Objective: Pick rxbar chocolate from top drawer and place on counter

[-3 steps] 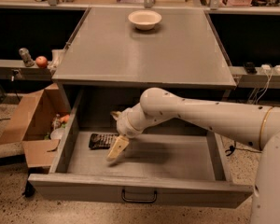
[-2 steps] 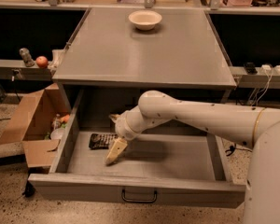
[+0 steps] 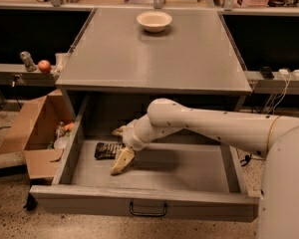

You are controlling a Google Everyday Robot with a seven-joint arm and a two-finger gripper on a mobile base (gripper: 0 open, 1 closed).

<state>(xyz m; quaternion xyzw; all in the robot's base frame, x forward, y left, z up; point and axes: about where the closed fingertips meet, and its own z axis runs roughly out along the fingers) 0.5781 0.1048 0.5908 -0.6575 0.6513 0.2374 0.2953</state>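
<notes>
The bar (image 3: 107,150) lies flat on the floor of the open drawer (image 3: 229,169), in its left half, near the left wall and closer to the back than to the front panel. The gripper (image 3: 120,146) is down in the drawer at the bar's right end. Its fingers are spread, with one pale finger (image 3: 122,161) pointing toward the front edge and the other toward the back, so the bar's end sits between them or just beside them. I cannot tell whether either finger touches the wrapper. The white arm (image 3: 214,127) reaches in from the right, passing under the counter's front edge.

A dark handle (image 3: 148,209) sits at the middle of the drawer's front panel. The counter (image 3: 154,59) above carries a cream bowl (image 3: 154,20) near its back edge, about midway across. On the floor beyond the counter's left edge stands an open cardboard box (image 3: 32,128).
</notes>
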